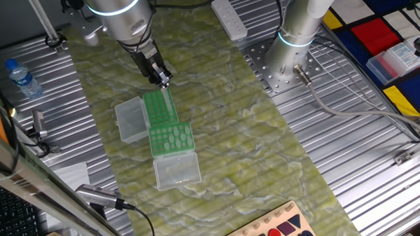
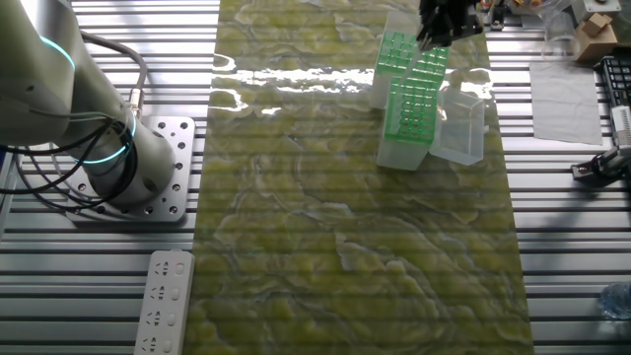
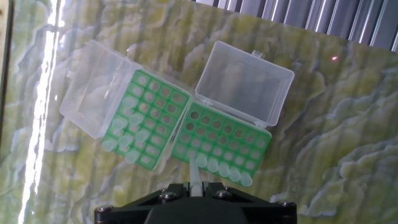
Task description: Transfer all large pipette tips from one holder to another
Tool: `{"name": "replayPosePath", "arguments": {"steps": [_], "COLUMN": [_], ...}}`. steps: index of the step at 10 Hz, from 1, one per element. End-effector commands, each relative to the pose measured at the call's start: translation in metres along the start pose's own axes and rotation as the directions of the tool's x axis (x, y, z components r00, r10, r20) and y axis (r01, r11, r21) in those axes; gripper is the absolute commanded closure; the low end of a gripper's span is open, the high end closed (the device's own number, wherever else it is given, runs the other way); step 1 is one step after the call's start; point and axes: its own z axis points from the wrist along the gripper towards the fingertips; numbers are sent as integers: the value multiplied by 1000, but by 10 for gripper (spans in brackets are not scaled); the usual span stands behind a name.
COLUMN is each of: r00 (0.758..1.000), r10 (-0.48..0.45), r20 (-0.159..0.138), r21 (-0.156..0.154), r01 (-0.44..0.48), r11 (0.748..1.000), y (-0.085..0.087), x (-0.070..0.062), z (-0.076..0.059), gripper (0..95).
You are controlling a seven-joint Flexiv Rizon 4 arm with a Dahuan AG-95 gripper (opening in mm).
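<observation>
In one fixed view, a clear plastic water bottle (image 1: 22, 78) lies at the far left on the ribbed metal worktop (image 1: 349, 137). Right of it, two green plastic tip racks sit side by side on a yellow-green marbled mat (image 1: 265, 155), each with a clear hinged lid folded open. In the hand view the left green rack (image 3: 146, 127) holds a loose cluster of large whitish translucent pipette tips (image 3: 127, 140) along its lower-left rows. The right green rack (image 3: 221, 142) holds one row of tips (image 3: 227, 169) along its near edge, the other holes dark.

The silver robot arm (image 1: 119, 10) reaches down from the top left of that fixed view, its wrist angled toward the racks, with the black claw (image 1: 162, 79) poised well above their far end. One single pale tip (image 3: 194, 177) stands upright between the claw's fingers, which are clenched on it, above the near edge of the right rack. Whether its point touches the rack I cannot tell.

In the other fixed view the claw is cut off by the top edge, and the tips are too faint to make out. Farther right stand a second silver robot base (image 1: 297, 37) and a white plastic tray (image 1: 394, 61) on a coloured panel.
</observation>
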Motion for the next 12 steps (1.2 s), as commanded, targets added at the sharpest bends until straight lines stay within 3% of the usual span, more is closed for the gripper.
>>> {"name": "replayPosePath", "arguments": {"steps": [1, 5, 7, 10, 12], "r00": [1000, 1000, 1000, 1000, 999], "r10": [1, 16, 9, 12, 41], "r20": [4, 11, 12, 11, 30], "r21": [0, -6, -4, -4, -11], "r01": [-1, -16, -8, -12, -40], "r11": [1000, 1000, 1000, 1000, 999], "y": [0, 4, 5, 6, 13], "x": [1, 0, 0, 0, -6], "z": [3, 10, 12, 14, 18], "gripper": [950, 950, 570, 570, 570]}}
